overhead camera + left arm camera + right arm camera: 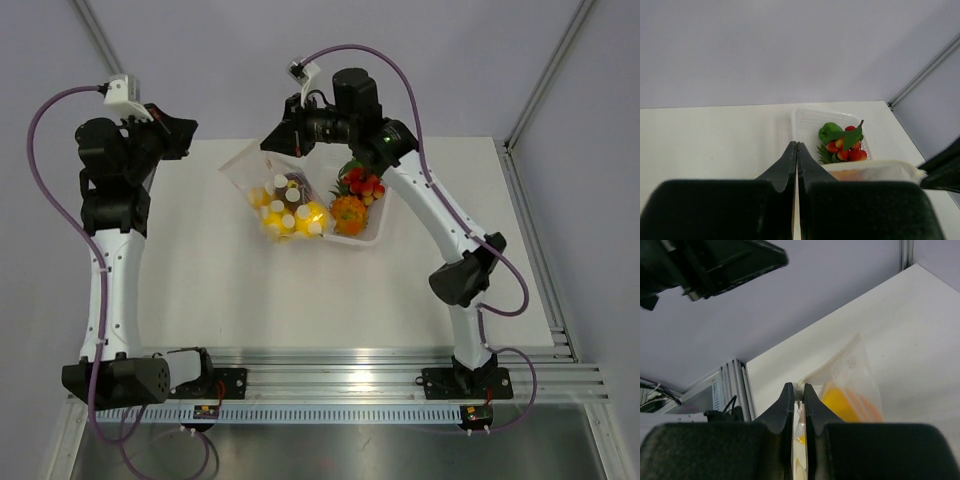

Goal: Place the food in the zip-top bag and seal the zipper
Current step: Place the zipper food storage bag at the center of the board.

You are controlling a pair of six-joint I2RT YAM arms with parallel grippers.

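Two arms are raised toward the far side of the table (250, 300). Your right arm bends at the elbow to the right of the tray (376, 238), then reaches across it to its far-left side. The right gripper (796, 391) pinches an edge of the bag (248, 170), fingers almost together with clear film between them. The bag hangs in the air over the tray's left side, with yellow food (285, 218) inside. In the tray sit cherries (847, 149), a pepper (829, 131) and an orange fruit (349, 213). Your left arm stands tall well left of the tray. The left gripper (797, 147) is pressed together on nothing and points toward the tray.
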